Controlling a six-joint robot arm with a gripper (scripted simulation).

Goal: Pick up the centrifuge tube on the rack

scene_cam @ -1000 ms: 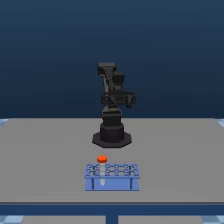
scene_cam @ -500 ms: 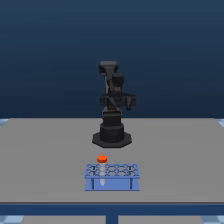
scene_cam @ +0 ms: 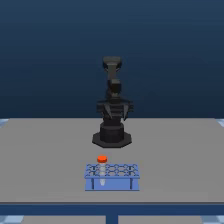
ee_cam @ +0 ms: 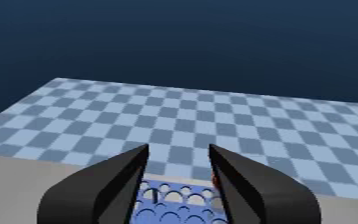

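The centrifuge tube [scene_cam: 102,166] stood in the rack [scene_cam: 112,177] on the worktop [scene_cam: 45,160], probably light and slick, so I'd grab just under the cap. Gripper [ee_cam: 177,152] fingers [ee_cam: 113,175] were apart, empty.

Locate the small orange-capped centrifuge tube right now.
In the exterior view, the orange-capped centrifuge tube stands in the low blue rack, in about the second column from the exterior view's left, just in front of the black arm's base.

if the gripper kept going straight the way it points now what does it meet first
Probably the rack, whose blue grid shows between the open fingers of the gripper. Depth is unclear, so it might pass over the rack toward the checkered floor.
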